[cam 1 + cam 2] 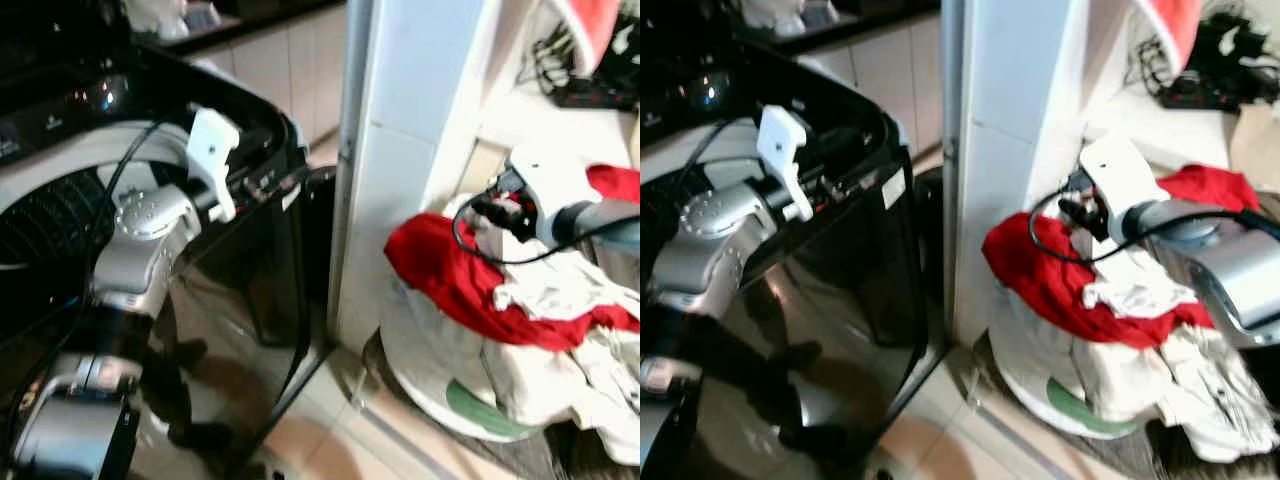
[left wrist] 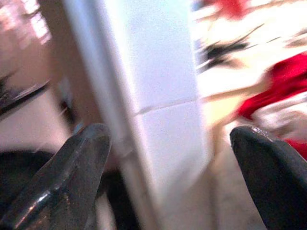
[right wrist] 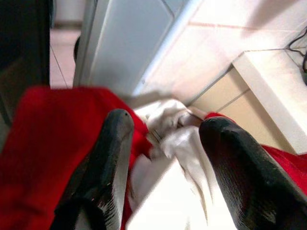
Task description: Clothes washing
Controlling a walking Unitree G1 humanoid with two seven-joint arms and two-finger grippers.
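Observation:
A black top-loading washing machine (image 1: 250, 270) stands at the left, and its drum opening (image 1: 50, 220) shows near my left arm. My left gripper (image 2: 170, 134) is raised over the washer's right corner, open and empty, pointing toward the white pillar. At the right, a white basket (image 1: 430, 390) holds a heap with a red garment (image 1: 450, 270) and white garments (image 1: 560, 290). My right gripper (image 3: 168, 122) hovers open just above that heap, with the red cloth (image 3: 43, 143) and a white fold (image 3: 177, 143) between and under its fingers.
A white tiled pillar (image 1: 400, 150) stands between the washer and the basket. Behind the basket is a low shelf with dark cables (image 1: 590, 90). Pale tiled floor (image 1: 340, 430) runs along the washer's front. A counter (image 1: 250, 25) lies at the back.

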